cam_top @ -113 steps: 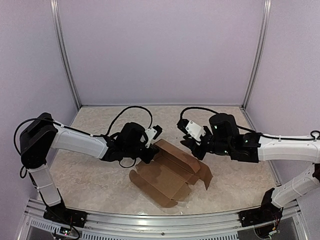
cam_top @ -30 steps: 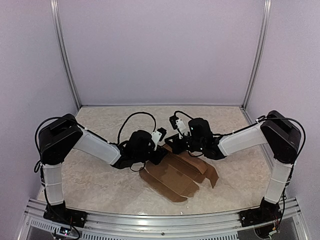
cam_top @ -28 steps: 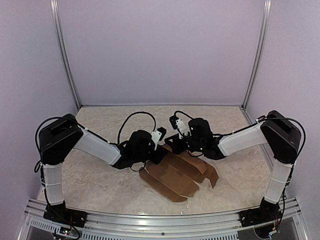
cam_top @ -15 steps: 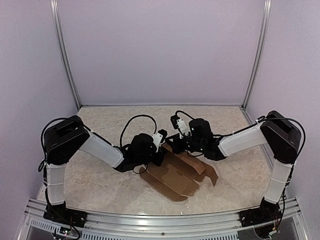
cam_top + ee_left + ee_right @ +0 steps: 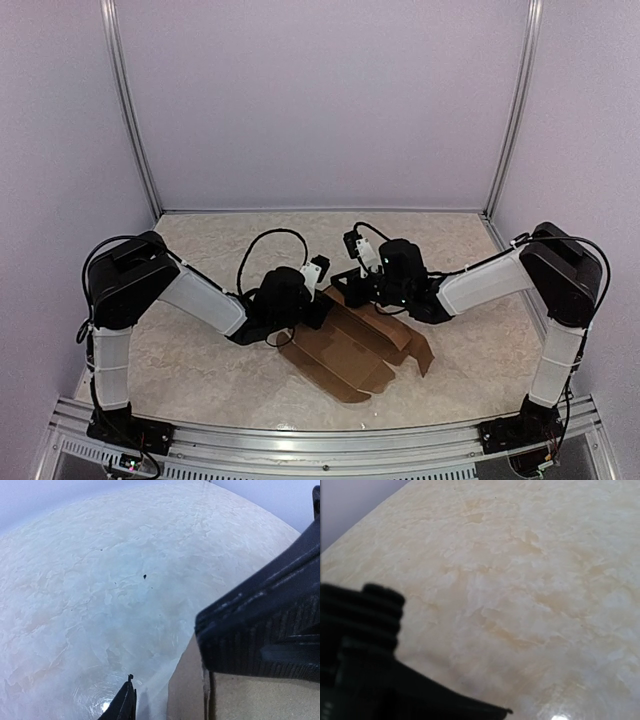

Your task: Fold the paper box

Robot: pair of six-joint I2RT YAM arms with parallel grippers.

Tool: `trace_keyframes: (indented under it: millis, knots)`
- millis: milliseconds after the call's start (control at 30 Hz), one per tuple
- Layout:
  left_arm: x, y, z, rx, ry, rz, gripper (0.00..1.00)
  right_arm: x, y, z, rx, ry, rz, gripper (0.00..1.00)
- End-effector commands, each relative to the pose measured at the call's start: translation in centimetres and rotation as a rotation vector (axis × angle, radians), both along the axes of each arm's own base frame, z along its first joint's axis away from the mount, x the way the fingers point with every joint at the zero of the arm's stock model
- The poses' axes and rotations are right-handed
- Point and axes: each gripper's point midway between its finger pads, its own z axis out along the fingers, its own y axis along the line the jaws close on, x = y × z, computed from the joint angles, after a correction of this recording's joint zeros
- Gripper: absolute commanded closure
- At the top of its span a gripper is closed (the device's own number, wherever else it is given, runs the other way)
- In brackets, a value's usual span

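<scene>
The paper box (image 5: pixel 345 348) is a partly folded brown cardboard sheet with creased flaps, lying on the table in front of both arms. My left gripper (image 5: pixel 316 300) is low at the sheet's far left corner. In the left wrist view the left gripper (image 5: pixel 165 692) is open: a thin fingertip (image 5: pixel 122 707) is over the table and a broad black finger (image 5: pixel 260 635) is over the cardboard (image 5: pixel 240 700), with the sheet's edge between them. My right gripper (image 5: pixel 347 288) is low at the same far edge. The right wrist view shows only a dark finger (image 5: pixel 395 690) and no cardboard.
The table (image 5: pixel 200 350) is pale marbled stone, walled by lilac panels with metal posts (image 5: pixel 135 120) at the back corners. A metal rail (image 5: pixel 300 440) runs along the near edge. The two wrists are close together above the sheet's far corner.
Both grippers have closed in on the sheet's far corner since the earliest frame, and the sheet has slid a little to the right. In the last second the left wrist crept right.
</scene>
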Motion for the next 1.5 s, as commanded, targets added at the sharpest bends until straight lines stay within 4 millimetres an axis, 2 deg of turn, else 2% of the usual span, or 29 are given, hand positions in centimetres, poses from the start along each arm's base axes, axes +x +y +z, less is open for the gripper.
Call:
trace_keyframes:
  millis: [0,267,300,433,500,533,767,933,1033,1267,1467]
  knots:
    - [0.6,0.0,0.4,-0.018,-0.023,0.027,0.61,-1.9,-1.1,-5.4,-0.107,0.125,0.001,1.0]
    - [1.0,-0.8,-0.3,-0.027,-0.015,0.021,0.59,-2.0,-1.3,-5.5,-0.107,0.126,-0.004,1.0]
    - [1.0,-0.8,-0.5,-0.025,-0.013,0.02,0.63,-1.9,-1.3,-5.4,-0.107,0.126,-0.006,1.0]
    - [1.0,-0.9,-0.7,-0.026,-0.014,0.015,0.91,-2.0,-1.3,-5.5,-0.101,0.13,-0.006,1.0]
    - [1.0,-0.9,-0.8,-0.025,-0.014,0.014,1.0,-2.0,-1.3,-5.6,-0.1,0.133,-0.008,1.0]
    - [1.0,-0.9,-0.8,-0.024,-0.014,0.016,1.0,-2.0,-1.3,-5.6,-0.099,0.134,-0.008,1.0]
    - [1.0,-0.6,-0.8,-0.016,-0.013,0.022,1.0,-1.9,-1.2,-5.5,-0.097,0.135,-0.007,1.0]
    - [0.7,0.1,-0.8,-0.008,-0.014,0.047,0.69,-2.0,-1.3,-5.6,-0.102,0.138,-0.005,1.0]
    - [0.4,0.6,-1.0,-0.007,-0.008,0.056,0.62,-2.1,-1.2,-5.5,-0.102,0.138,-0.001,1.0]
    - [-0.1,1.4,-0.6,-0.018,-0.013,0.072,0.61,-2.2,-1.5,-5.0,-0.107,0.132,0.002,1.0]
    - [-0.2,1.2,0.2,-0.037,-0.02,0.064,0.68,-2.3,-1.5,-5.0,-0.105,0.133,0.002,1.0]
